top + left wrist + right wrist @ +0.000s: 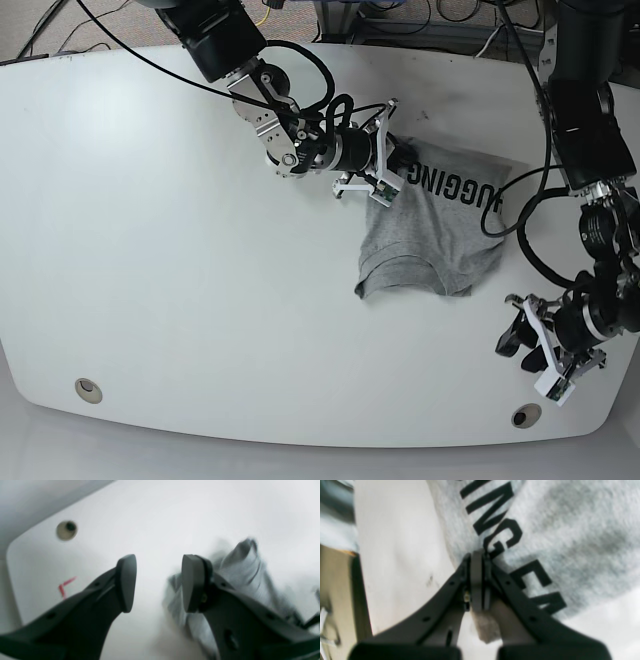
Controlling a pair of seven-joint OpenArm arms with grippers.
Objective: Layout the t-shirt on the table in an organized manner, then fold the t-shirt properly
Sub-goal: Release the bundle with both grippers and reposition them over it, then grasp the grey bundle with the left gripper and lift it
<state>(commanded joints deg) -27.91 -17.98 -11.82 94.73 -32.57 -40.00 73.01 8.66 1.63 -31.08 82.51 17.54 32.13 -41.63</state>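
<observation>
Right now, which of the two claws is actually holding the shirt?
The right gripper, pinched shut on the t-shirt near its lettering. The left gripper hangs open, touching nothing.

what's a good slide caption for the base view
Right gripper pinches the crumpled heather-grey lettered t-shirt on the glossy white table; left gripper hovers open nearby.

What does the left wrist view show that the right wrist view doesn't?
Only the left wrist view shows the left hand open over bare table, a round hole and a red tape corner. Only the right wrist view shows the right hand shut on the t-shirt beside its black lettering. Both show grey shirt fabric and white tabletop.
</observation>
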